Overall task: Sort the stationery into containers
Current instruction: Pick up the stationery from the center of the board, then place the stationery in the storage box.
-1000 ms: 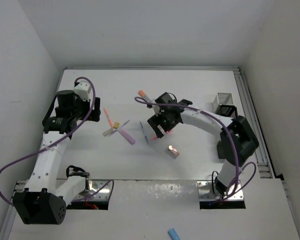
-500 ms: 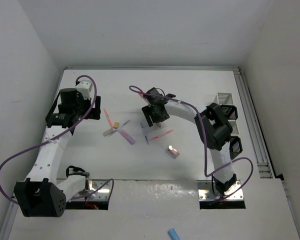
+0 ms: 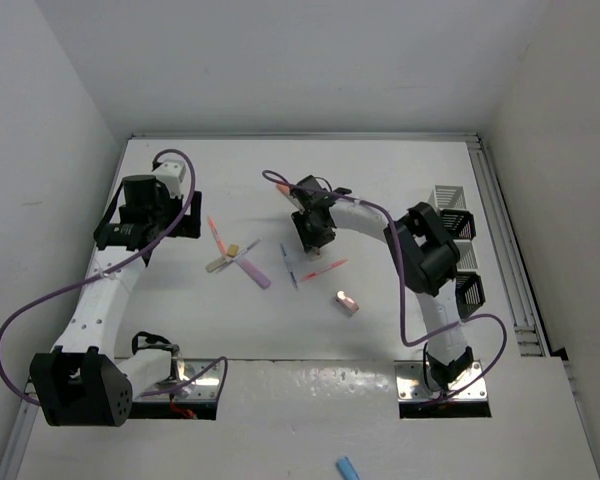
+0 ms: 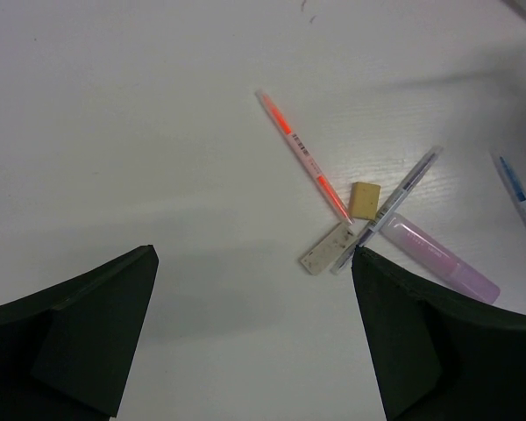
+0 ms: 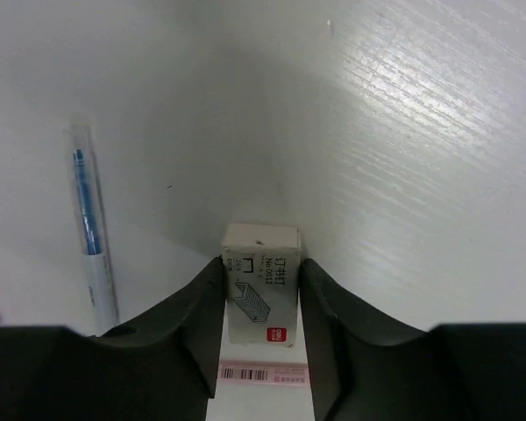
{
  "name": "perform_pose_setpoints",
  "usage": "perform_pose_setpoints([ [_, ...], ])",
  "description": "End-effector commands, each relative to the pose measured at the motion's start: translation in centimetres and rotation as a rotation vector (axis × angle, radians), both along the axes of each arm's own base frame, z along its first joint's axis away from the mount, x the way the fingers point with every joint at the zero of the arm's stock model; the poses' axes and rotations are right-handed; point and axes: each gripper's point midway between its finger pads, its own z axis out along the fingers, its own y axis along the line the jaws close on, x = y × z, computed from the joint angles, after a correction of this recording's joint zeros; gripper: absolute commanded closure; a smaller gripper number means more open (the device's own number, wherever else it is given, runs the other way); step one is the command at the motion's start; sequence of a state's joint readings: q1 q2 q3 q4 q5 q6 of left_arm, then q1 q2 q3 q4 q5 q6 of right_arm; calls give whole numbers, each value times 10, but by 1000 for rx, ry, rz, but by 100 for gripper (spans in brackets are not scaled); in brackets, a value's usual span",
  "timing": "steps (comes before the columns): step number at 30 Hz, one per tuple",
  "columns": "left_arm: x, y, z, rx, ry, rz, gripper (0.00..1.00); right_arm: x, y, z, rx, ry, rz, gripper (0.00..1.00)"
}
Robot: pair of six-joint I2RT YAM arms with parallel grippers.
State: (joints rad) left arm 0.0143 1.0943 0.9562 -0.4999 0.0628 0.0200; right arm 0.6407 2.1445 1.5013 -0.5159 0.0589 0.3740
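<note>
My right gripper (image 5: 261,298) has its two fingers pressed against both sides of a small white staple box (image 5: 261,285) that rests on the table. A pink pen (image 5: 263,374) lies just under it and a blue pen (image 5: 92,228) lies to its left. From above, that gripper (image 3: 313,232) sits mid-table over the box. My left gripper (image 4: 254,254) is open above bare table. Ahead of it lie an orange pen (image 4: 302,156), a tan eraser (image 4: 365,200), a flat beige block (image 4: 326,249), a clear pen (image 4: 394,203) and a pink marker (image 4: 438,259). Wire-mesh containers (image 3: 450,200) stand at the right edge.
A small pinkish block (image 3: 346,302) lies alone on the table nearer the arm bases. A black mesh box (image 3: 470,292) stands beside the right arm's elbow. A blue item (image 3: 347,467) lies off the table at the bottom. White walls close in the table on three sides.
The right arm has folded and its gripper has shifted left and back. Its jaws have closed from wide open onto the staple box. The left arm has barely moved.
</note>
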Motion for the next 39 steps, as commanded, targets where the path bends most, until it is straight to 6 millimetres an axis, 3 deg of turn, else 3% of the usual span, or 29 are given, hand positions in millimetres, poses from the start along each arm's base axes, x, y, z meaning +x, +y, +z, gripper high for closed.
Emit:
perform_pose_setpoints([
  [1,9,6,20,5,-71,32,0,2,5,-3,44,19,16,63],
  [2,9,7,20,6,-71,33,0,1,4,0,44,16,24,75],
  [4,10,6,20,5,-73,30,0,-1,1,8,39,3,49,83],
  [7,11,4,23,-4,-82,21,0,-12,-9,44,60,-25,97,91],
  [9,12,1,25,-12,-95,5,0,-18,-28,79,88,-78,117,93],
  [10,13,-2,27,-23,-105,-10,0,-31,-41,80,80,-58,118,94],
  [11,13,-4,26,-27,-107,-18,0,-34,-56,110,106,-110,122,96],
  [12,14,-6,28,-32,-115,-26,0,-36,-64,122,121,-138,126,96],
  [14,17,-9,33,-34,-138,-50,1,-52,-94,127,114,-144,93,100],
  [15,18,-10,35,-32,-148,-57,0,-59,-103,154,139,-221,94,100],
  [17,23,-9,44,-21,-186,-61,1,-77,-128,155,124,-247,59,100],
  [18,24,-9,49,-20,-201,-63,1,-84,-141,176,132,-337,44,100],
  [19,27,-10,52,-19,-215,-65,0,-95,-152,167,112,-334,29,100],
  [25,33,-23,60,-68,-231,-112,1,-131,-240,173,-26,-560,-265,100],
  [26,34,-24,59,-74,-233,-116,1,-140,-248,163,-43,-541,-301,100],
  [30,35,-29,62,-86,-246,-141,1,-154,-285,162,-143,-634,-463,100],
  [33,36,-31,63,-116,-246,-129,1,-155,-303,165,-205,-700,-526,100],
  [39,35,-30,60,-108,-237,-126,1,-154,-315,163,-260,-721,-569,100],
])
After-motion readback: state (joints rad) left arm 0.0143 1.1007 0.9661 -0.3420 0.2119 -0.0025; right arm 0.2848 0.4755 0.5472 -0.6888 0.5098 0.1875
